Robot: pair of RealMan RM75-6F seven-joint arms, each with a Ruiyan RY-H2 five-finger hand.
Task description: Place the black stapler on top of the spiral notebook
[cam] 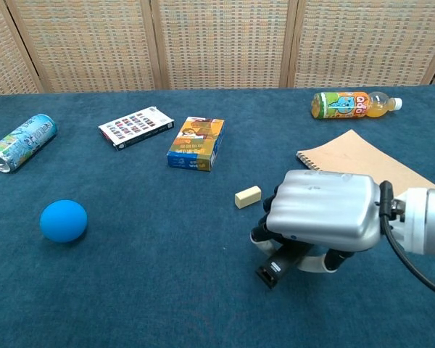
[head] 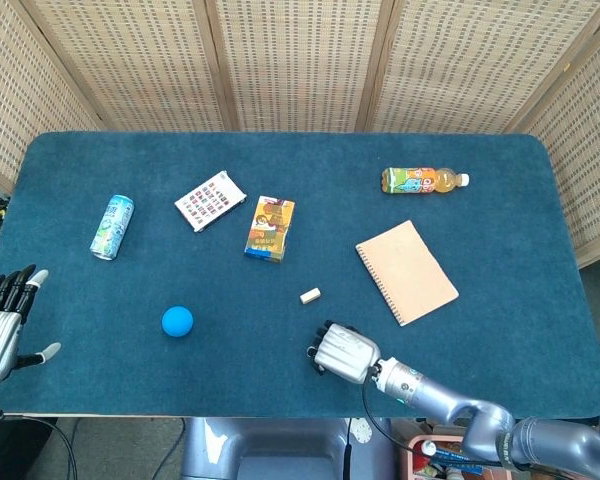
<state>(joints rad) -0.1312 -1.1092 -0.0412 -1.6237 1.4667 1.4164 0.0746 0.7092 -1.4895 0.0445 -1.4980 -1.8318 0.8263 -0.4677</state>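
The black stapler [cam: 278, 266] is being clasped by the right hand [cam: 322, 212] near the spiral notebook [cam: 362, 164]; it is being hidden in the head view.

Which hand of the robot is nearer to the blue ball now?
Left. The left hand hangs off the table's left edge, somewhat closer to the blue ball; the right hand is over the stapler, further right.

R hand [cam: 322, 212] curled over stapler [cam: 273, 268], gripping it on the cloth. Notebook [cam: 362, 163] just behind. Eraser [cam: 247, 196] beside hand; ball [cam: 63, 220] far left.
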